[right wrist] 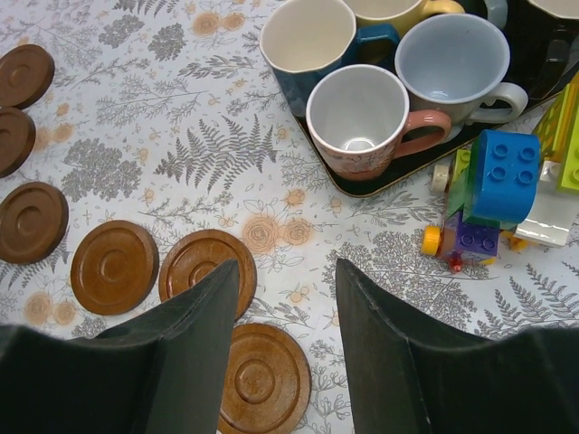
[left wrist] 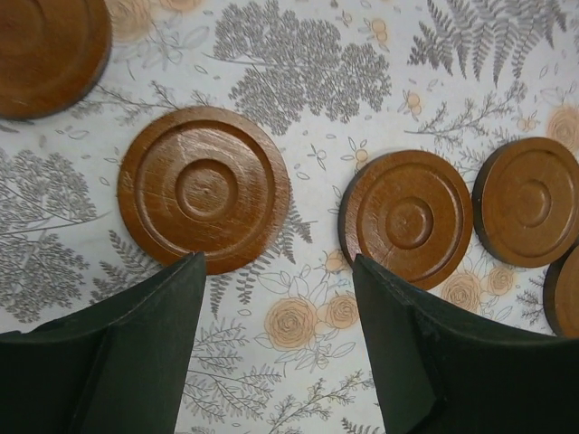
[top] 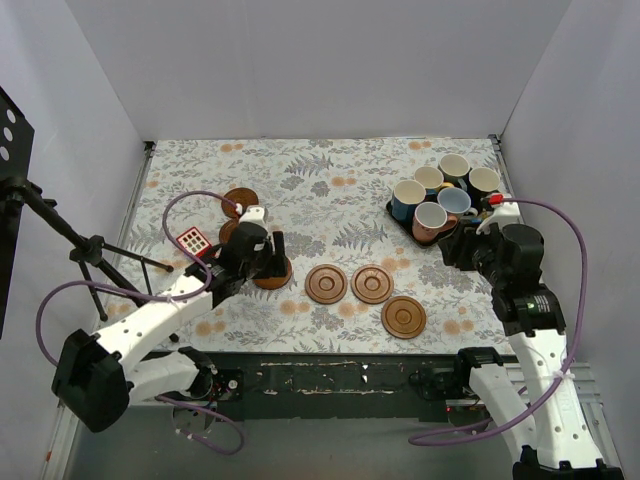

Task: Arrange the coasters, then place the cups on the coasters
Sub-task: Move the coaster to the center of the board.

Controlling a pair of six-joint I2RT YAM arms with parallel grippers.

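Note:
Six reddish-brown coasters lie on the floral cloth. Two sit at the back left, one lies just under my left gripper, and three are near the front middle. In the left wrist view my left gripper is open over bare cloth, between one coaster and another. The cups stand on a dark tray: a pink one, a dark blue one and a light blue one show closest. My right gripper is open above the cloth, short of the tray.
Colourful toy blocks lie just right of the tray. A red keypad toy sits by the left arm. A black tripod stands at the left edge. White walls enclose the table on three sides.

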